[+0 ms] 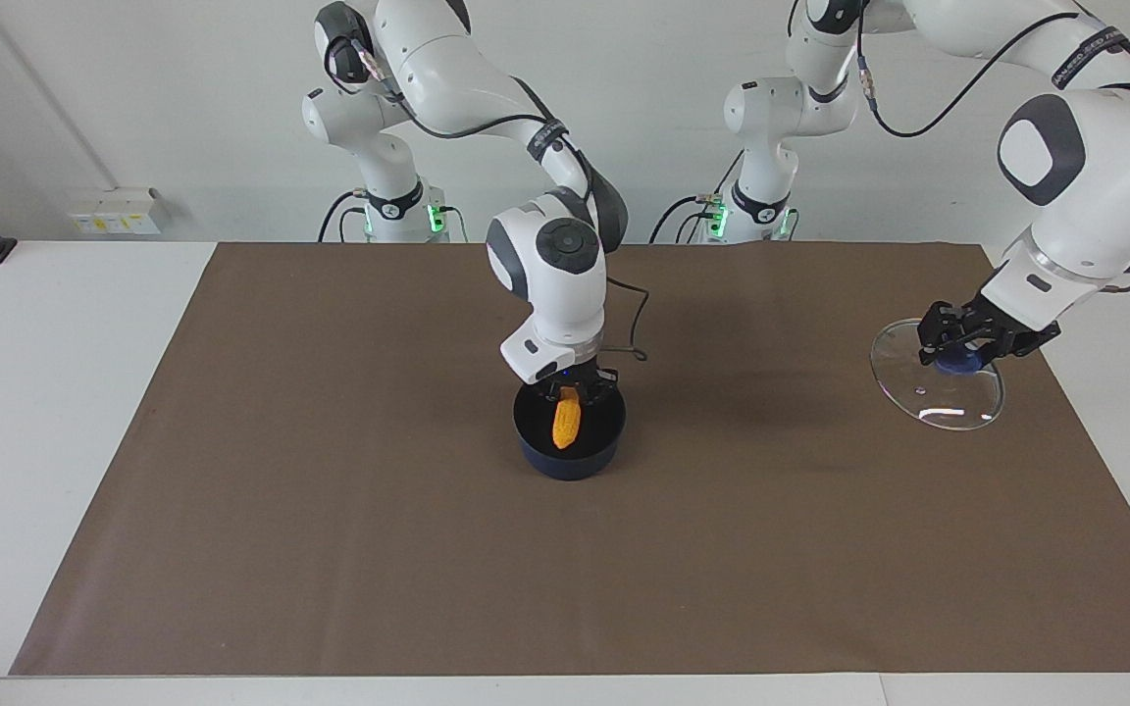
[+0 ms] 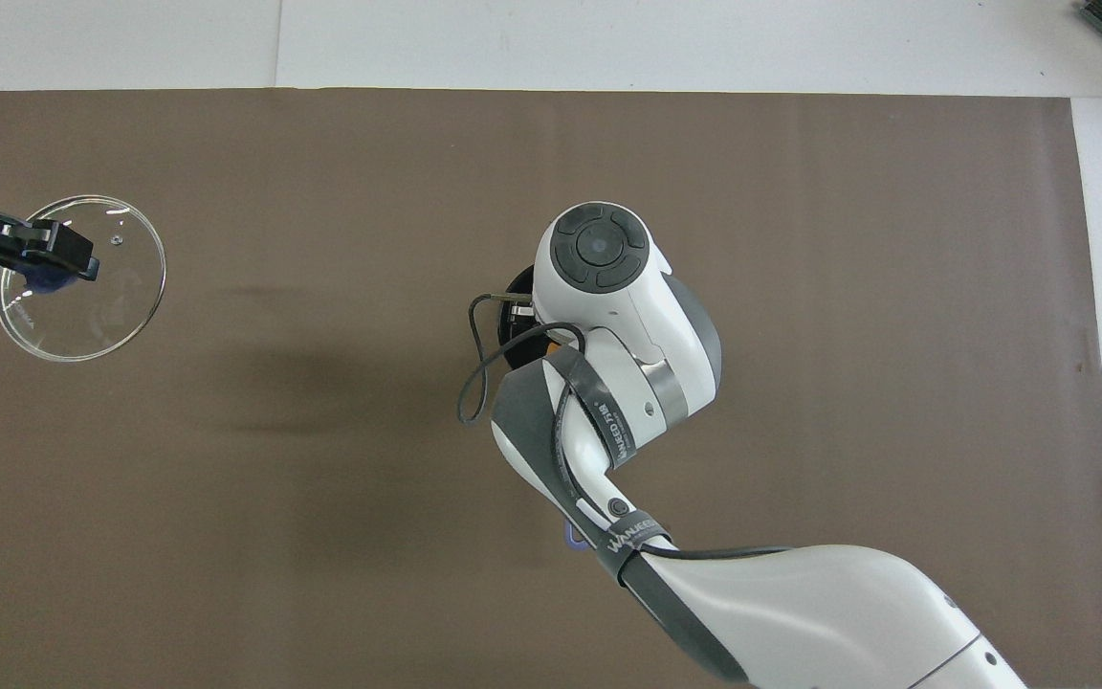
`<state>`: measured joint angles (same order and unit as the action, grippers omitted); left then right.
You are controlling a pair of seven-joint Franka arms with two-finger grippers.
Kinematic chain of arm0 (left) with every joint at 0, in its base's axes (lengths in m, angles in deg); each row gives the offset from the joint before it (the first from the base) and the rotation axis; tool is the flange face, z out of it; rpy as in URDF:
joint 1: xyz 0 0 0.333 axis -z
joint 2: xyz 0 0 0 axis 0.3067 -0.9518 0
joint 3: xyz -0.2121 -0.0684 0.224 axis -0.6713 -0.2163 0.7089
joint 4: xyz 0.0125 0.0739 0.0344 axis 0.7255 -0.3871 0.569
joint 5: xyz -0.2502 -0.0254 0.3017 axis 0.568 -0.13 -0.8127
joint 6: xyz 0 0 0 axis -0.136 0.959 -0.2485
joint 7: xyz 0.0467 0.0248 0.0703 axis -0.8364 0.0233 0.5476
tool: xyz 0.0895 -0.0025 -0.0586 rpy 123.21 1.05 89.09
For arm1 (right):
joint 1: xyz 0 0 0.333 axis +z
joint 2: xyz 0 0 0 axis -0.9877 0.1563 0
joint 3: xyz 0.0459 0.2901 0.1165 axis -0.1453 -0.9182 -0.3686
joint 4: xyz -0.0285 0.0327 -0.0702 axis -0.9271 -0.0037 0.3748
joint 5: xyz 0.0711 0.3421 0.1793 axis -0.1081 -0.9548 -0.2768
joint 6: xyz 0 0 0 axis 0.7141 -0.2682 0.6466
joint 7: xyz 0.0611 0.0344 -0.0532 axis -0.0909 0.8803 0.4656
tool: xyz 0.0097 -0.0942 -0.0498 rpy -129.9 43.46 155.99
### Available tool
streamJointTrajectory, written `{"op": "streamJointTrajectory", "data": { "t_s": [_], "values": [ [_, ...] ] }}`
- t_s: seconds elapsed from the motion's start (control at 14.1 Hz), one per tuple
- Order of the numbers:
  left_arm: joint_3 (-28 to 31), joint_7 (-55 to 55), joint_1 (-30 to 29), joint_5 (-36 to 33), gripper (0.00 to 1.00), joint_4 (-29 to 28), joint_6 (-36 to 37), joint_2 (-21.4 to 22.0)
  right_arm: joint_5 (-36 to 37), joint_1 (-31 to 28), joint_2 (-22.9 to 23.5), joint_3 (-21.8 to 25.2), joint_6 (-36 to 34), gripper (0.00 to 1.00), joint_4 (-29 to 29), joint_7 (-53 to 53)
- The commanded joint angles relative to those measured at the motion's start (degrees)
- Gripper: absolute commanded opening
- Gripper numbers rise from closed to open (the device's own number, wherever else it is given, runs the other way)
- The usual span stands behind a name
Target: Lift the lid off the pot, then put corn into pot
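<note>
Facing view: the right gripper (image 1: 573, 389) pinches the corn (image 1: 566, 422), which hangs upright inside the pot (image 1: 570, 432) at mid-counter (image 1: 330, 510). The left gripper (image 1: 967, 345) clamps the lid's (image 1: 938, 388) knob, holding the lid roughly flat below the left arm's end.

Overhead view: the right arm hides most of the pot (image 2: 517, 325); the left gripper (image 2: 44, 254) grips the lid (image 2: 82, 287).

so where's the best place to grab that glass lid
By the blue knob at the centre of the lid, coming from above: the glass disc is thin and flat with nothing else to pinch. The left gripper holds it there now.
</note>
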<state>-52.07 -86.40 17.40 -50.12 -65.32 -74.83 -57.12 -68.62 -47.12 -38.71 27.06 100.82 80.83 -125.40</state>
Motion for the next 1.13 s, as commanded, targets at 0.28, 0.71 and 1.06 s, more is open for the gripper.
{"op": "streamJointTrajectory", "data": {
  "t_s": [0.28,0.71,1.06],
  "values": [
    [-0.4,-1.7,-1.7,0.9,0.0,-14.0,-7.8,6.1,-2.1,-0.6,-1.0,-0.5,1.8,0.47,2.2,2.3],
    [-0.4,-2.0,-1.6,0.9,0.0,-23.0,-17.9,6.5,-1.9,-0.7,-1.0,-0.4,2.1,0.79,2.2,2.3],
    [-0.3,-2.0,-0.9,0.8,0.0,-37.3,-31.5,9.4,-0.8,-3.0,-4.0,0.3,1.5,1.0,1.0,3.8]
  ]
}}
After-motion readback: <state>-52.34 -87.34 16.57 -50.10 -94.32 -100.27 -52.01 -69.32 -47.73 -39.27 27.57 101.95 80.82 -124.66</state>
